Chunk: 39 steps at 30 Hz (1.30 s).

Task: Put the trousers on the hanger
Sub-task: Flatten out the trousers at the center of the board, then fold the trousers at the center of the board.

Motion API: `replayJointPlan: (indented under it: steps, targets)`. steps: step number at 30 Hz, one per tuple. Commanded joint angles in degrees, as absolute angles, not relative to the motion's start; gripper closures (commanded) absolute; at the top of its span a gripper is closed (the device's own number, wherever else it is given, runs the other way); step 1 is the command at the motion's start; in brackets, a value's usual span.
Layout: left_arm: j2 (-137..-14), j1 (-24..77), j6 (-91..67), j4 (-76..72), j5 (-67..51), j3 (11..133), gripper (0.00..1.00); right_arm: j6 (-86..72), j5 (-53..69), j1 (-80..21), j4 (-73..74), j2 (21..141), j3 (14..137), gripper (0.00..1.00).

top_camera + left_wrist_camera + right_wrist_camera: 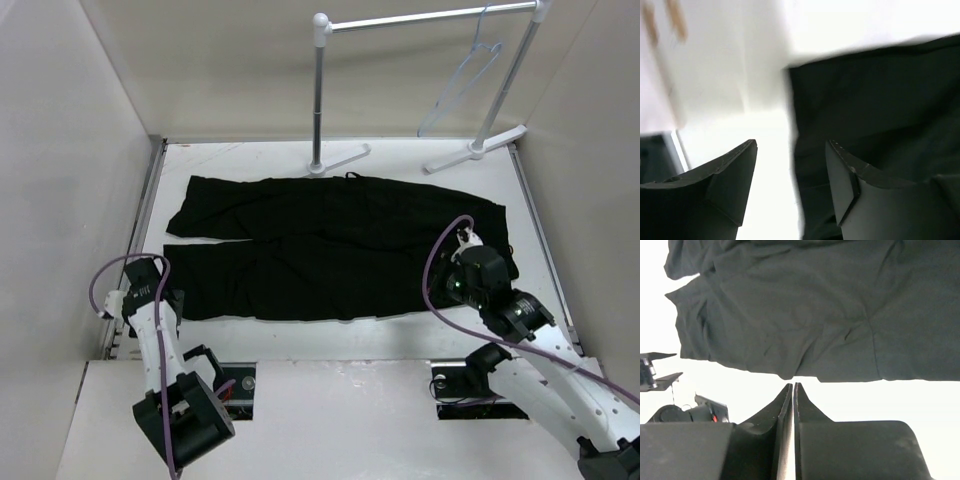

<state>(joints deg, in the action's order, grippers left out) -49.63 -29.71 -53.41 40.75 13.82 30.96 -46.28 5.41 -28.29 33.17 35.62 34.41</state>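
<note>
The trousers are gripped by neither tool. The right tool is seen with its fingers pressed together, only a hairline left between them and nothing pinched. In the right wrist view its tips are pointed at the near edge of the black cloth, just short of it, over bare tabletop. From above, this tool is placed at the right end of the garment. The left tool is held with its fingers about half open and nothing between them. The left end of a trouser leg is seen just past the finger on the right of that view, with pale tabletop under the gap. Whether the left tool is touching the cloth cannot be told. The trousers are laid flat across the middle of the tabletop, legs stretched leftward and parted slightly at their ends. Just behind them, at the far edge, a white rack is stood, and the hanger is hung by its hook from the rack's rail, near its right end.
</note>
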Motion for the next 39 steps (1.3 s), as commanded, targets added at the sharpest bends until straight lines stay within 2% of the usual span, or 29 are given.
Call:
replayJointPlan:
  steps: [1,5,7,8,11,14,18,21,25,30,34,37,39]
  targets:
    - [-48.5,-30.5,-55.8,43.4,11.2,28.8,0.44,-45.4,6.3,-29.5,34.3,34.7,34.4,0.89]
    - [-51.5,-30.5,-55.5,37.9,11.7,26.7,0.43,-45.6,6.1,-29.5,35.9,33.8,34.6,0.79]
    - [-53.1,-30.5,-55.5,33.5,11.6,25.6,0.45,-45.9,5.4,-28.3,36.6,32.9,34.7,0.67]
    - [-53.6,-30.5,-55.5,31.7,11.4,25.1,0.49,-46.2,5.0,-27.5,36.8,32.6,34.4,0.61]
    - [-56.2,-30.1,-55.3,28.0,11.1,23.9,0.7,-47.3,4.7,-21.7,37.2,32.9,33.0,0.42]
    - [-56.3,-30.2,-54.8,26.5,11.1,23.5,0.88,-48.7,4.2,-13.3,38.2,34.0,31.7,0.38]
    - [-53.4,-27.5,-55.5,26.4,11.9,27.8,0.94,-53.5,-4.5,-7.5,44.6,33.5,32.5,0.34]
    - [-53.2,-23.2,-56.2,26.3,14.4,31.7,0.95,-56.2,-12.0,-3.0,48.5,37.8,33.7,0.35]
    - [-53.3,-17.8,-56.8,25.9,16.1,33.7,0.95,-59.1,-12.7,3.0,48.9,45.2,32.4,0.39]
    - [-53.1,-17.4,-57.0,25.8,12.8,32.2,0.95,-58.0,-12.1,11.0,43.1,53.0,33.7,0.46]
    - [-53.8,-17.4,-57.0,25.4,11.0,31.3,0.95,-55.8,-14.9,12.9,37.7,59.8,35.3,0.49]
    - [-55.7,-17.4,-57.4,24.5,10.8,31.6,0.95,-54.5,-14.5,14.8,34.0,64.9,35.2,0.56]
    - [-56.2,-17.4,-57.5,24.5,10.8,32.3,0.95,-54.5,-13.6,15.8,32.6,67.1,35.0,0.67]
